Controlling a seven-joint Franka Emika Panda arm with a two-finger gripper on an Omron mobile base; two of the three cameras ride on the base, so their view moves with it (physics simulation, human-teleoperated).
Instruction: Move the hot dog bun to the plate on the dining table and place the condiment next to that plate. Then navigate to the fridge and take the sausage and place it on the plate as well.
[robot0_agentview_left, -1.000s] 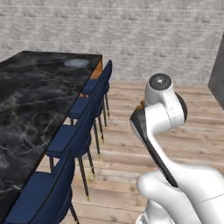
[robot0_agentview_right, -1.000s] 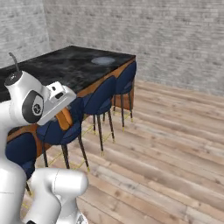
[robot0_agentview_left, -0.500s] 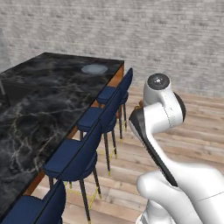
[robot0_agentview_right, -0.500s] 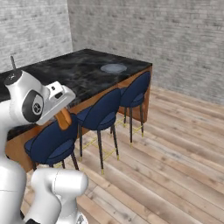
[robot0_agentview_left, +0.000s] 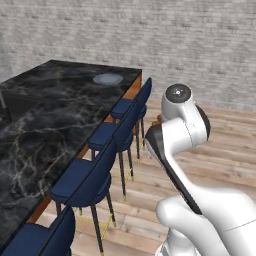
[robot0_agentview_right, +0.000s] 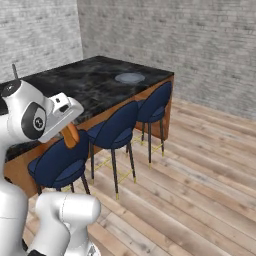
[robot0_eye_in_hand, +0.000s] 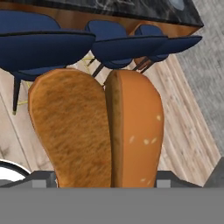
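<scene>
One thing sat between my jaws: the hot dog bun, clamped at its lower end and standing up from my fingers, its two tan-orange halves pressed together. Beyond its tip ran a row of blue stools, and past them the wooden edge of the bench. The plate lay far ahead of my jaws, near the bench's far end, well apart from the bun.

I judged the risk plain: soft bread held only by one end could sag or slip loose, and the floor lay beneath it rather than marble. Reaching for the plate across the stool backs, my arm could also clip one.
</scene>
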